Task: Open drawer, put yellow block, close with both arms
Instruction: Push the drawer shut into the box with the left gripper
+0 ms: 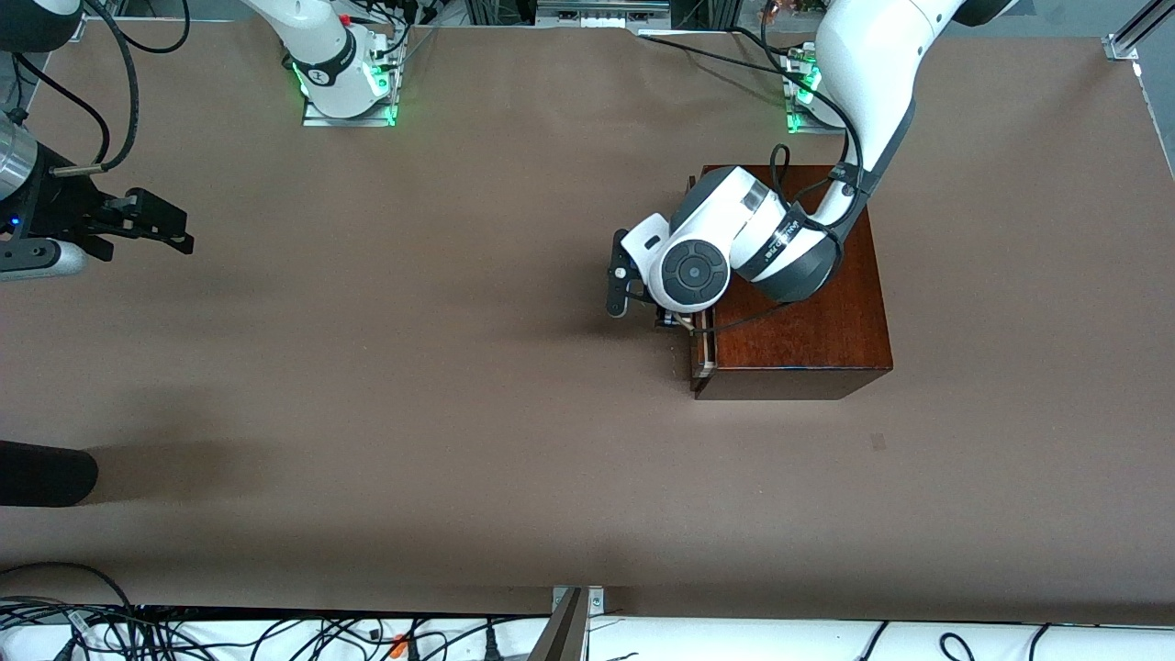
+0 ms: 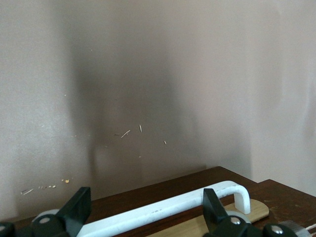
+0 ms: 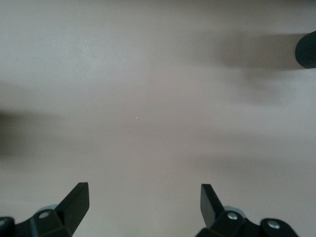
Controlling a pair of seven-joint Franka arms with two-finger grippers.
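The table (image 1: 459, 413), covered in plain brown, is the largest thing here, and on it toward the left arm's end stands the wooden box (image 1: 799, 321), glossy and dark reddish-brown. The left arm (image 1: 863, 83) reaches down over the box's front, its wrist masking most of that face in the front view. The drawer (image 2: 187, 195) sits directly under the left gripper (image 2: 143, 210), and a strip of pale plywood shows behind the handle on the outside of its dark front; it looks shut. The white U-shaped handle (image 2: 163, 207) runs across between the left gripper's two black fingers, which stand wide apart with one on each side along its length; they are spread and clamp nothing, and whether they touch the handle cannot be told. The right arm (image 1: 312, 46) waits with the right gripper (image 1: 161, 229) up over bare table at its own end, well apart from the box, its fingers fully spread and empty, with only table surface below them in the right wrist view. The yellow block shows in none of the views, so where it lies cannot be said. As a judgement, the task is at its very start: the drawer still looks shut, and pulling it out, finding and placing the block, and closing with both arms all remain.
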